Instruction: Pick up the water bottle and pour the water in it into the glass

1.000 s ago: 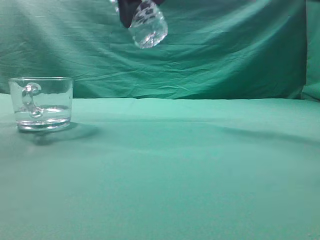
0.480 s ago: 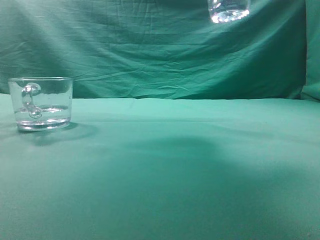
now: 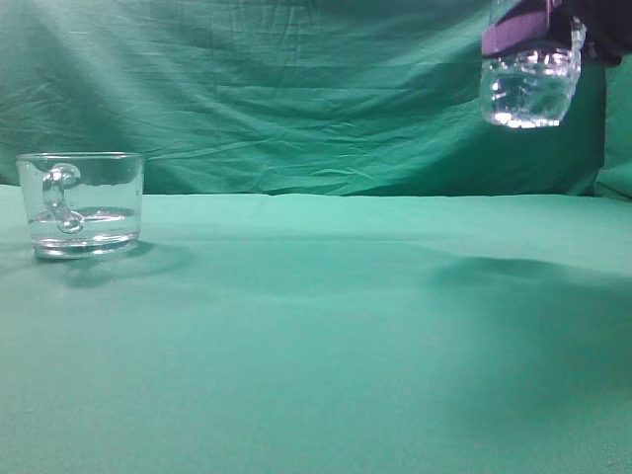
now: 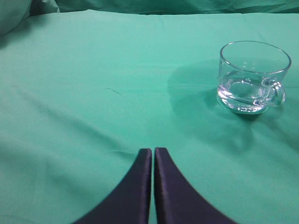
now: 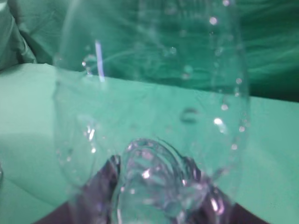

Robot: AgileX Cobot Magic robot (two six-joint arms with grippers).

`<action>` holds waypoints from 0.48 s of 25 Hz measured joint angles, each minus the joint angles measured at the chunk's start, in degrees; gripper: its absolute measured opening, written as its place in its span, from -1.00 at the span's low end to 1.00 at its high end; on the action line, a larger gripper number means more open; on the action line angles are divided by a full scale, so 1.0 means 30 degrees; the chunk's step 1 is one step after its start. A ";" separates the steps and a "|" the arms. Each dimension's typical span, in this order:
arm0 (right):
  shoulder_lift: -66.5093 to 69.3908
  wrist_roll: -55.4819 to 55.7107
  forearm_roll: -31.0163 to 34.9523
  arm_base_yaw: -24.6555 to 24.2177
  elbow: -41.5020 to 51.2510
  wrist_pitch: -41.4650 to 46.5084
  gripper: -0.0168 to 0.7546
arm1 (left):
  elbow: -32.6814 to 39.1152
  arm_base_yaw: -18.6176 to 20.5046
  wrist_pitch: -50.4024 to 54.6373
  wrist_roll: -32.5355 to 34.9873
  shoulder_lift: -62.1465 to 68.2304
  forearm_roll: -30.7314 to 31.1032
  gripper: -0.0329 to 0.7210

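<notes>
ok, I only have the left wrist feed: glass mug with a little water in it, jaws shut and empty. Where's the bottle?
Observer: The water bottle hangs in the air at the top right of the exterior view, base down, well above the table.
Operator: Held?
Observer: Yes. In the right wrist view the right gripper has its jaws shut around it.
Operator: Over the mug?
Observer: No. The glass mug stands at the far left of the exterior view, and the bottle is at the far right.
</notes>
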 joint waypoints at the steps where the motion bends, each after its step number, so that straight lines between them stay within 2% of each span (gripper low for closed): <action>1: 0.0432 0.0000 0.0000 -0.0081 0.0045 -0.0091 -0.17 | 0.0000 0.0000 0.0000 0.0000 0.0000 0.0000 -0.91; 5: 0.2112 -0.0344 -0.0043 -0.0081 0.0045 -0.0861 -0.17 | 0.0000 0.0000 0.0000 0.0000 0.0000 0.0000 -0.91; 12: 0.5265 -0.2642 -0.0083 -0.0081 0.0045 -0.4779 -0.17 | 0.0000 0.0000 0.0000 0.0000 0.0000 0.0000 -0.91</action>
